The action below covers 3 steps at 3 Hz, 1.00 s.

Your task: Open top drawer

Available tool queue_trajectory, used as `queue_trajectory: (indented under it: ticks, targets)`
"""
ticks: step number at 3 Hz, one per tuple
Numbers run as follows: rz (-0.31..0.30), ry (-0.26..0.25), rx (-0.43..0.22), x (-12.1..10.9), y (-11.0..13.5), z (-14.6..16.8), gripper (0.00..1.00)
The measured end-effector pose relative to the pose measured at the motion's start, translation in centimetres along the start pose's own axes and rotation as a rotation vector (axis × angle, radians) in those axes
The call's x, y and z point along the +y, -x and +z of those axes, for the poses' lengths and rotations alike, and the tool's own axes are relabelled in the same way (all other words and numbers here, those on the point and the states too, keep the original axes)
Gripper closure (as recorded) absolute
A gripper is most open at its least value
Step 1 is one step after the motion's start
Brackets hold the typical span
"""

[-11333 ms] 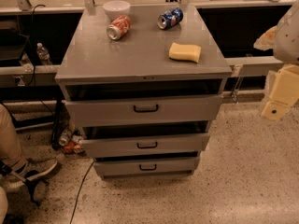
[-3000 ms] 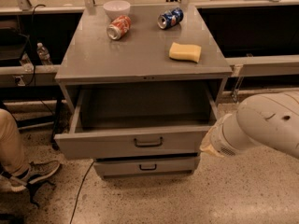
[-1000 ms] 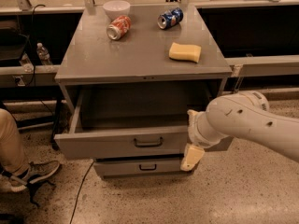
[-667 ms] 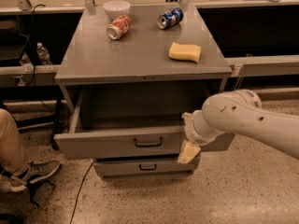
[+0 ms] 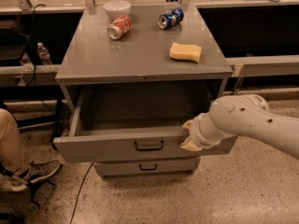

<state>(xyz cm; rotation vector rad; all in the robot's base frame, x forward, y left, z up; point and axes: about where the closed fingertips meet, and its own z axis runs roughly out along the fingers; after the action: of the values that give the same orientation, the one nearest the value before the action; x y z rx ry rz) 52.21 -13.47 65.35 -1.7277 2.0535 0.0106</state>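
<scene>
The top drawer [image 5: 117,148] is pulled far out of the grey cabinet [image 5: 140,55]. Its deep box is empty inside, and a small black bar handle [image 5: 149,145] sits in the middle of its front. My gripper [image 5: 189,137] is at the right part of the drawer's front, against its top edge, with the white arm [image 5: 247,122] coming in from the right. A narrower grey drawer [image 5: 147,166] shows below, shut; the third is hidden.
On the cabinet top lie a white bowl [image 5: 117,7], a red can [image 5: 119,27], a blue can [image 5: 170,18] and a yellow sponge [image 5: 185,52]. A person's leg and shoe [image 5: 37,171] are at the left. A cable [image 5: 81,190] runs over the floor.
The top drawer, shut in the earliest frame, stands pulled out. Over the last second my arm has moved slightly right and down, bringing the gripper to the drawer front's top edge.
</scene>
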Motion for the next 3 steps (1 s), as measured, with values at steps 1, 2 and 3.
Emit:
queue_trajectory:
  ticks: [1, 2, 3]
  targets:
    - [0.025, -0.002, 0.005, 0.6, -0.8, -0.7, 0.99]
    - [0.033, -0.002, 0.006, 0.8, -1.0, -0.9, 1.00]
    - [0.086, -0.008, 0.014, 2.3, -2.5, -2.2, 1.00]
